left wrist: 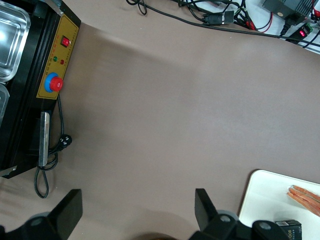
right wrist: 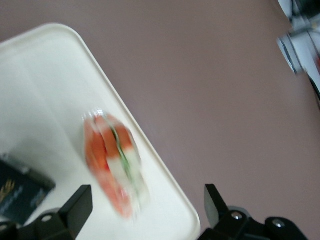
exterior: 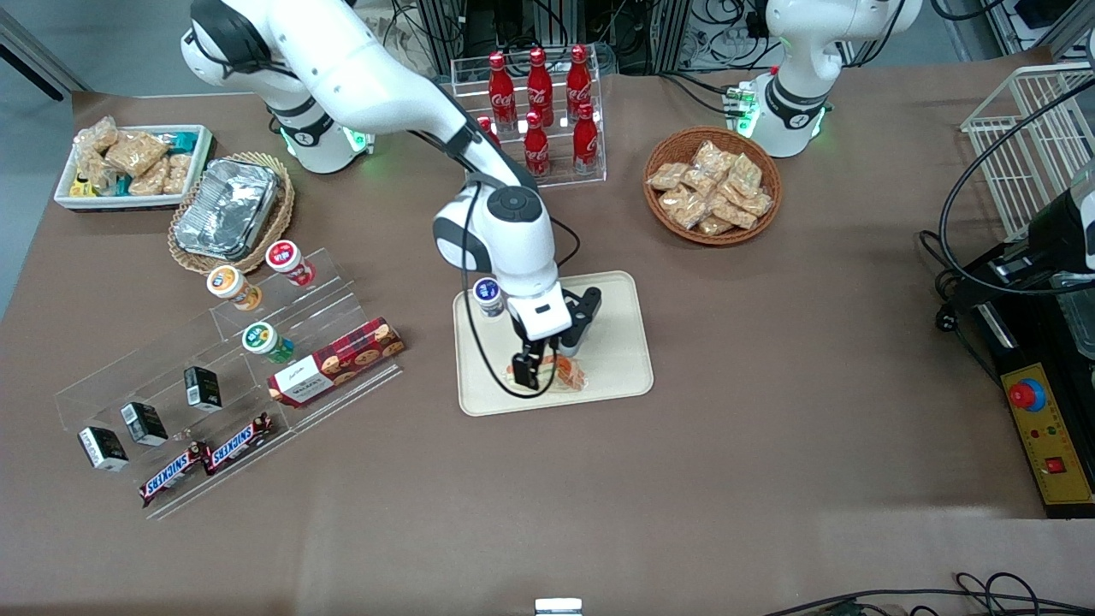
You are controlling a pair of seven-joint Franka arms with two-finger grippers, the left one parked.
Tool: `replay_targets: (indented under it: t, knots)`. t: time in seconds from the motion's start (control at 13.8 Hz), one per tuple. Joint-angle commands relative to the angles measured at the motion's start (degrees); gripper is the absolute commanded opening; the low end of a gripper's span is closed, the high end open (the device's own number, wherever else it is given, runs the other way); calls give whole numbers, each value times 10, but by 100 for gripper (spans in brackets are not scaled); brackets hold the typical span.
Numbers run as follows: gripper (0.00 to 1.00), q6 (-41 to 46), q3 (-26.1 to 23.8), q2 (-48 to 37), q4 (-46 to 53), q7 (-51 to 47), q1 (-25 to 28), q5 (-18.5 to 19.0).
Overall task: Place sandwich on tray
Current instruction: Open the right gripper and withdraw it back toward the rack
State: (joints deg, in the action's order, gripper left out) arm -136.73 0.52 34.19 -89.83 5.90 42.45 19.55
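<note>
Lay flat on the tray [exterior: 620, 342], that sandwich [exterior: 571, 374], close to the tray's edge nearest the front camera (orange filling clear through the wrap). Hovered right over it, the gripper [exterior: 532, 370], fingers spread wide in the wrist view and grasping nothing, sandwich [right wrist: 114, 162] between them and below, untouched. Shared the tray with a small dark carton [right wrist: 19, 192] beside it and a blue-capped cup [exterior: 488, 296] at the corner farthest from the camera, toward the working arm's end.

Glossy clear-wrapped sandwich [right wrist: 114, 162] on smooth matt plastic tray [right wrist: 45, 80].
</note>
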Motion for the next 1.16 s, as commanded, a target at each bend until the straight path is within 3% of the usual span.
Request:
replay_targets:
  t: [0.0,0.22,0.58,0.8,1.09]
  knots:
    - [99,109,1,-86,-29,-11,-31,-21]
    - [99,173,1,-135,-30,-3,-102,-86]
    - [99,243,3,-194,-28,-1,-237,-96]
    - [99,297,4,-228,-26,-7,-319,-151]
    - [99,369,5,-274,-25,-49,-375,-157]
